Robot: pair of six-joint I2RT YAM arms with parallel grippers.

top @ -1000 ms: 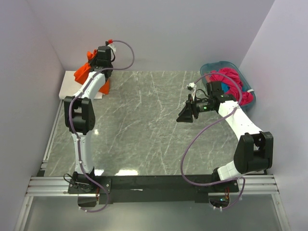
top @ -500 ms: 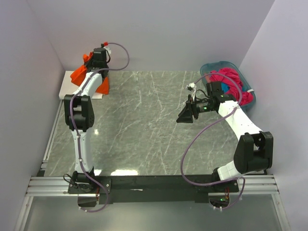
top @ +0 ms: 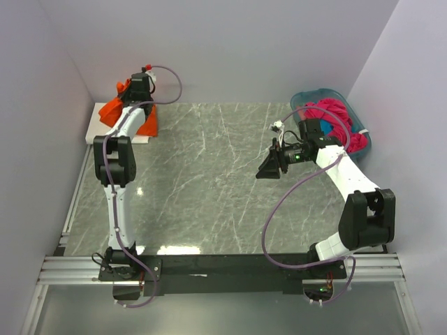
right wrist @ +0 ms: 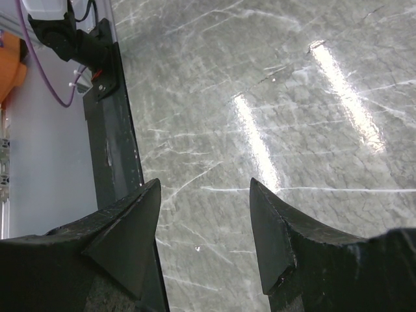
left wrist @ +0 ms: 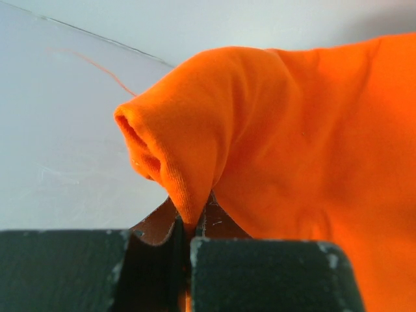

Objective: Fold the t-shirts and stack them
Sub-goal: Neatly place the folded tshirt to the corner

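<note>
A: So, where is the orange shirt [top: 110, 110]?

B: Up at the far left corner of the table [top: 209, 181], hanging from the left gripper [top: 137, 85]. Cloth drapes down on both sides of the arm. Its lower folds reach a flat white thing [top: 94, 131] lying in that corner. Whether that is cloth or board, I cannot tell.

A: How do the left fingers [left wrist: 260, 273] stand?

B: The wrist view shows them pressed almost together, with only a thin slit between. A fold of the orange shirt is pinched in that slit. A rolled hem bulges just above the pinch, and the rest of the shirt spreads off to the right, filling most of that view.

A: And the right gripper [top: 267, 167]?

B: It hangs over the right half of the table, pointing left, well apart from the orange shirt. The right fingers [right wrist: 123, 240] are spread wide and hold nothing. Only grey marble shows in the gap between them.

A: Where are the other shirts?

B: Magenta shirts [top: 334, 112] are heaped in a teal basket [top: 307, 96] at the far right edge of the table, just behind the right arm. A bit of blue cloth [top: 328, 132] shows among them, beside the arm. How many shirts lie in that heap I cannot tell.
</note>
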